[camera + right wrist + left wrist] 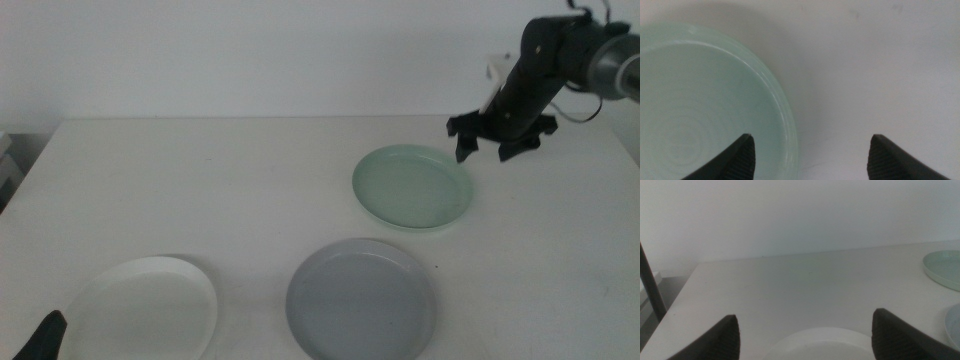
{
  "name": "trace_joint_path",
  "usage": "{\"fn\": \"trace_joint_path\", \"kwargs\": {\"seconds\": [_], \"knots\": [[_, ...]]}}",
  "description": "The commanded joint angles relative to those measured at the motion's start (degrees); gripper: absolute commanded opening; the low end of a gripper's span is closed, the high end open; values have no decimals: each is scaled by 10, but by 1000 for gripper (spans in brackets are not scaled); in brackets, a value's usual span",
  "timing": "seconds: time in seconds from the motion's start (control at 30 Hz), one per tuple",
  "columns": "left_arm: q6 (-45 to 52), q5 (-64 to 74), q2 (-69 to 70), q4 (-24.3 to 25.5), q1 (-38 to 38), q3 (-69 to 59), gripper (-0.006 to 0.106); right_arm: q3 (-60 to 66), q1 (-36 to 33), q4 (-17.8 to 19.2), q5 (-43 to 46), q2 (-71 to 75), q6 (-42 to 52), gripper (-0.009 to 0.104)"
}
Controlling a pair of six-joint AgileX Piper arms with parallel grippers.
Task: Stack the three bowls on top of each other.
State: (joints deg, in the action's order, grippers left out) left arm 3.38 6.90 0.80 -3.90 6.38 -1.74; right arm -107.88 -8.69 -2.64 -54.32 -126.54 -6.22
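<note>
Three shallow bowls lie apart on the white table: a mint green bowl (pixel 412 187) toward the back right, a grey bowl (pixel 361 299) at the front centre, a white bowl (pixel 145 308) at the front left. My right gripper (pixel 487 146) hovers open just above the green bowl's far right rim; the right wrist view shows the green bowl's (pixel 705 100) rim running between the jaws of that gripper (pixel 807 157), one jaw over the bowl, the other over bare table. My left gripper (pixel 805 340) waits open at the front left corner, above the white bowl (pixel 820 345).
The table's back edge (pixel 300 120) meets a pale wall. The table's left edge (pixel 25 170) drops off beside a dark stand. Bare tabletop stretches across the left and middle between the bowls.
</note>
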Motion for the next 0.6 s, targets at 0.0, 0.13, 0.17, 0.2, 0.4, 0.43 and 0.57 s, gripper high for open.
{"fn": "trace_joint_path", "kwargs": {"seconds": [0.0,0.13,0.17,0.2,0.4,0.43,0.57], "knots": [[-7,-45,7,-1,0,3,88,-23,4,1,6,18,11,55],[-7,-45,7,-1,0,3,88,-23,4,-8,-4,-2,15,50],[-7,-45,7,-1,0,3,88,-23,4,-11,-4,-5,19,47],[-7,-45,7,-1,0,3,88,-23,4,-14,-3,-6,22,44],[-7,-45,7,-1,0,3,88,-23,4,-52,-2,-13,62,18],[-7,-45,7,-1,0,3,88,-23,4,-57,0,-13,67,13],[-7,-45,7,0,0,3,88,-23,4,-64,2,-8,88,-1]]}}
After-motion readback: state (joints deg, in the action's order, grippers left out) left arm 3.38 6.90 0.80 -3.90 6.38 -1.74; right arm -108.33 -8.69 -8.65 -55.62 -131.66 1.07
